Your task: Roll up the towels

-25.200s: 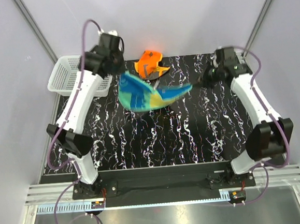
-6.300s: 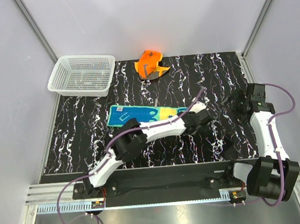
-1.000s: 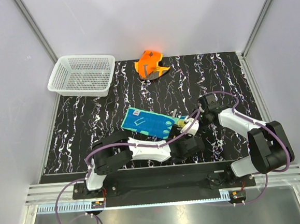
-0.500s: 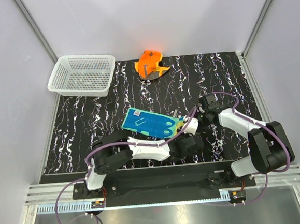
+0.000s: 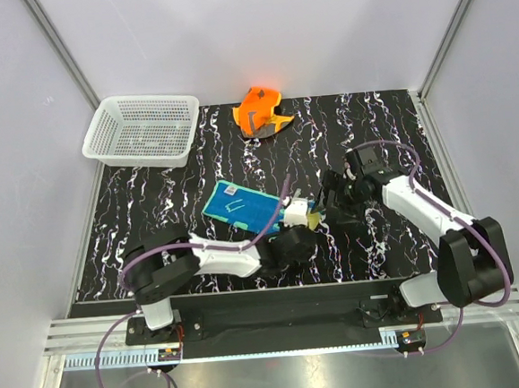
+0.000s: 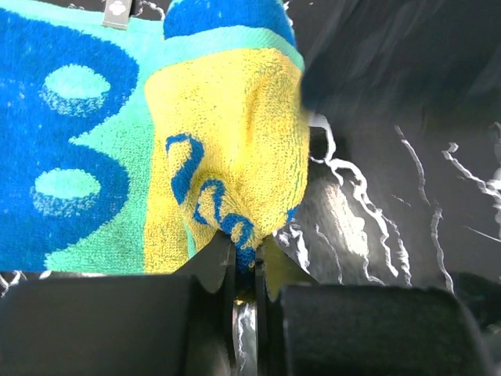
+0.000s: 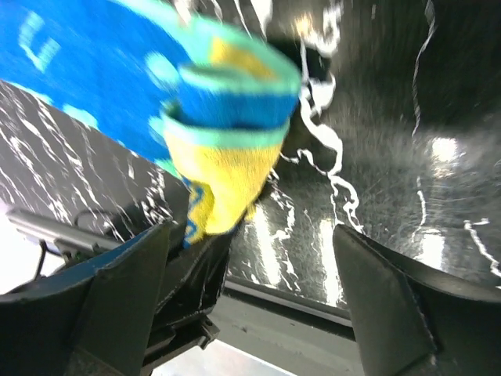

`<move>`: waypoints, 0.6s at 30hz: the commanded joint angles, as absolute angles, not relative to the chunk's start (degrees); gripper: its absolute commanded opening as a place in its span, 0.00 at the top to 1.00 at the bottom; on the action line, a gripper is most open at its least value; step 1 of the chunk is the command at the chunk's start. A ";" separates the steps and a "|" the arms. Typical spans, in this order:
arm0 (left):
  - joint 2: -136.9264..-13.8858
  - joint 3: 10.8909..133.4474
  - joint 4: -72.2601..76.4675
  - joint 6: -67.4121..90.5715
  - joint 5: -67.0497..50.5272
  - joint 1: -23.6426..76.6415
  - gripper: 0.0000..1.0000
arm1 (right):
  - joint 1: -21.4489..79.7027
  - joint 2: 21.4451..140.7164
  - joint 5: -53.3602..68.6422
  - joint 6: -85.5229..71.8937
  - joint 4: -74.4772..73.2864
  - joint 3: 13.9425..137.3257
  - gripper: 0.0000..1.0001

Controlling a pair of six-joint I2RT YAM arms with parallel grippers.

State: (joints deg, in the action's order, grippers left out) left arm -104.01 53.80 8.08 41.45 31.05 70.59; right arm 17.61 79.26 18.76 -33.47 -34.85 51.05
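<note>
Sprung wide, the right gripper [image 7: 250,235] has drawn clear; the left gripper [image 6: 244,262] has clamped the turned-over end of the blue towel [image 6: 235,157].
Pinched between its jaws, that end is doubled over, likely to keep the roll started; the rest lies flat beyond on the tabletop [image 5: 371,131], the orange towel [image 5: 260,110] well past it, unrolled.

Left arm [image 5: 219,255] stretches low toward the centre, left gripper [image 6: 244,262] pinched tight on the blue towel's yellow end [image 6: 235,157]. Right arm [image 5: 413,200] bends inward, right gripper [image 7: 252,229] jaws spread wide.
</note>
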 commanded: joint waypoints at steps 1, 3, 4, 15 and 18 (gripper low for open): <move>-97.84 49.14 19.66 45.78 25.76 68.82 1.00 | 16.71 76.47 12.75 -31.90 -40.16 57.47 0.07; -96.16 45.20 23.01 47.54 22.08 67.59 1.00 | 14.95 75.85 12.92 -32.17 -40.25 58.97 0.06; -94.93 43.78 26.68 49.55 20.58 66.02 1.00 | 14.42 75.50 13.18 -32.34 -40.17 59.15 0.06; -97.82 32.70 50.78 60.27 0.98 56.61 1.00 | 13.45 73.04 34.88 -44.11 -14.55 40.81 0.21; -101.85 30.33 59.47 64.66 -3.77 54.59 1.00 | 15.29 74.00 35.33 -44.12 -12.05 39.03 0.22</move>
State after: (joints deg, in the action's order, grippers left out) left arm -98.59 32.47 43.57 58.50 4.16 56.42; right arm 13.65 73.84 29.74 -41.36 -21.41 39.75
